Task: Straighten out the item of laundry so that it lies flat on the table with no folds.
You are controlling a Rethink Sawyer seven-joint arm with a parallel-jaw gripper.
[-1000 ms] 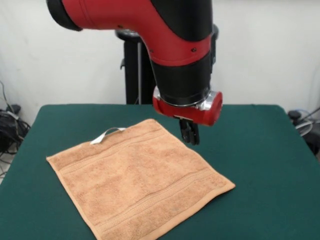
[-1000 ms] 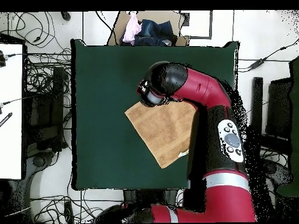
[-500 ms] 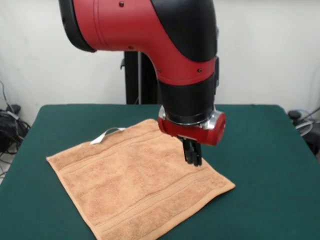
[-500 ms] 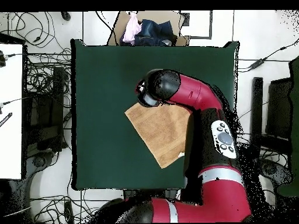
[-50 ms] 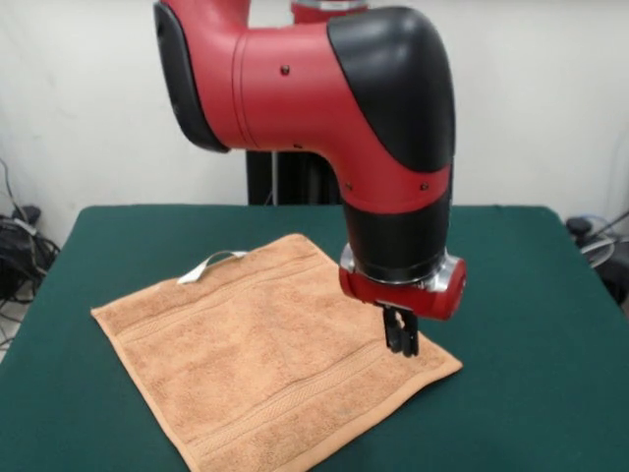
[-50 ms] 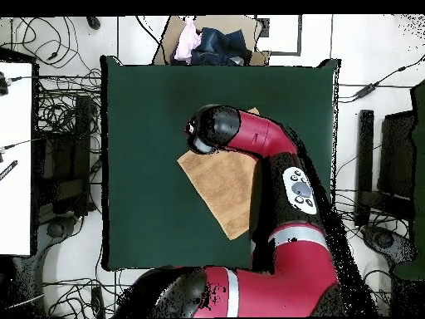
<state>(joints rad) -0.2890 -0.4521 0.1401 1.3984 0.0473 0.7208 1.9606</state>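
So the towel (image 5: 265, 349) is lying spread out pretty much flat on the green table (image 5: 531, 295), turned corner-on, with its little white tag (image 5: 209, 264) sticking off the far edge. The gripper (image 5: 401, 336) hangs right over the towel's right-hand corner, its 2 fingers pressed close together, pinching nothing as far as I can see.

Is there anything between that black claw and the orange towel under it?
Nothing; in the front view the gripper hangs just above the towel near its right corner, no object between them.
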